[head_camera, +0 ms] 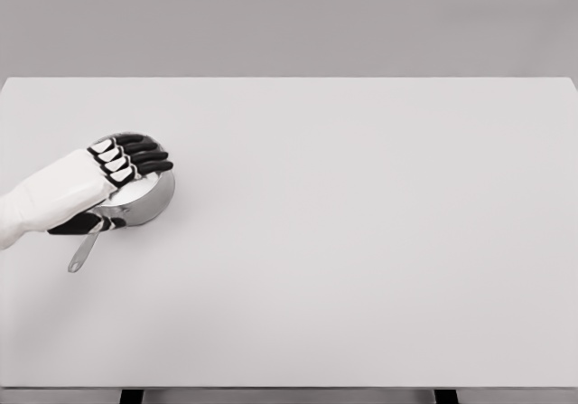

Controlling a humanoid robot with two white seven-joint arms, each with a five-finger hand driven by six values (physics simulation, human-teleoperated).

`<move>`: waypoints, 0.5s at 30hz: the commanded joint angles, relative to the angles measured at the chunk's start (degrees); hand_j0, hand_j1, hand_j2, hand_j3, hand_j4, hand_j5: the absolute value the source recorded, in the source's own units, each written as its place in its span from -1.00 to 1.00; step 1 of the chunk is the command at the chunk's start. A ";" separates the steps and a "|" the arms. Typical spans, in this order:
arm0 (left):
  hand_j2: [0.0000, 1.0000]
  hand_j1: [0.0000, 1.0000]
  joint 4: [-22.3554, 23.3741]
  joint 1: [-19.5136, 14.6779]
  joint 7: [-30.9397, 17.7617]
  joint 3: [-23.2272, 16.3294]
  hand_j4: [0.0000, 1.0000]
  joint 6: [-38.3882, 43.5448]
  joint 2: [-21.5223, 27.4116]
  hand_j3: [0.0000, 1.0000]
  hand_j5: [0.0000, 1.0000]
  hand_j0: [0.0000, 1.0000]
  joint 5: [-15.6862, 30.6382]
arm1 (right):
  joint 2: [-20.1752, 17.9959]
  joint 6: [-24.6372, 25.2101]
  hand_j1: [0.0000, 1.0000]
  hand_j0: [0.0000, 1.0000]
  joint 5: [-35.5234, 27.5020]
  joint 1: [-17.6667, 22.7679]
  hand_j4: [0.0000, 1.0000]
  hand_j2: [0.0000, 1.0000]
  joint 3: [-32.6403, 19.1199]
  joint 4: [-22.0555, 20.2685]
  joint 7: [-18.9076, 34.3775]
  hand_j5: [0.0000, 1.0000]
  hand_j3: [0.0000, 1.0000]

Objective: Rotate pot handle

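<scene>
A small steel pot (150, 202) stands on the white table (361, 241) at the left. Its thin metal handle (84, 251) points toward the near left. My left hand (134, 158) lies across the top of the pot, with the black fingers (147, 157) stretched out flat over the opening and reaching the far rim. The thumb (74, 225) runs along the pot's near side, just above the root of the handle. The hand covers most of the pot's inside. The fingers are not wrapped around the handle. My right arm does not show.
The table stretches wide to the right of the pot and toward its front edge (289, 388). A plain grey wall stands behind it.
</scene>
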 commanded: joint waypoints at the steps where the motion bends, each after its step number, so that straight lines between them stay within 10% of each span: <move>1: 1.00 1.00 0.02 0.00 0.04 -0.35 1.00 0.00 0.13 1.00 1.00 1.00 -0.07 | 0.00 -0.03 1.00 1.00 -0.01 0.00 1.00 1.00 -0.03 0.00 -0.07 1.00 1.00; 15: 1.00 1.00 0.11 1.06 0.04 -1.31 1.00 0.00 0.93 1.00 1.00 1.00 -5.00 | 0.00 0.06 1.00 1.00 -0.01 0.00 1.00 1.00 -0.03 0.00 0.01 1.00 1.00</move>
